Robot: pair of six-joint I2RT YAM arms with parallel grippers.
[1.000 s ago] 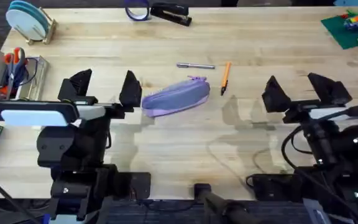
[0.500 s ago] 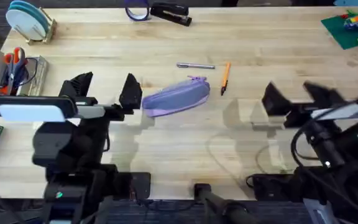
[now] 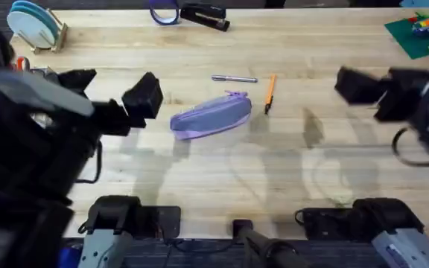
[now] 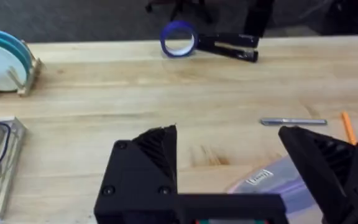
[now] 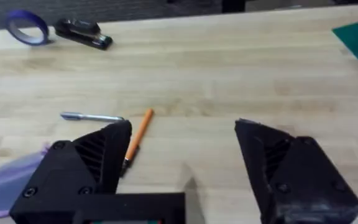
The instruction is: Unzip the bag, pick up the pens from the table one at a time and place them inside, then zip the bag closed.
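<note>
Both my hands, left and right, have risen open-fingered above the plank desk; the lavender fabric pouch lies zipped, unzipping not yet begun.

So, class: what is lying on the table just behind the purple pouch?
Behind the pouch lie a silver pen and an orange pen, both apart from it. What the pouch holds is hidden by its fabric.

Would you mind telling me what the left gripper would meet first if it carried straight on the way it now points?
That's unclear: the open left gripper is raised well above the table, with the pouch below and to the right of it, but whether its line would meet anything there or pass over can't be told.
</note>
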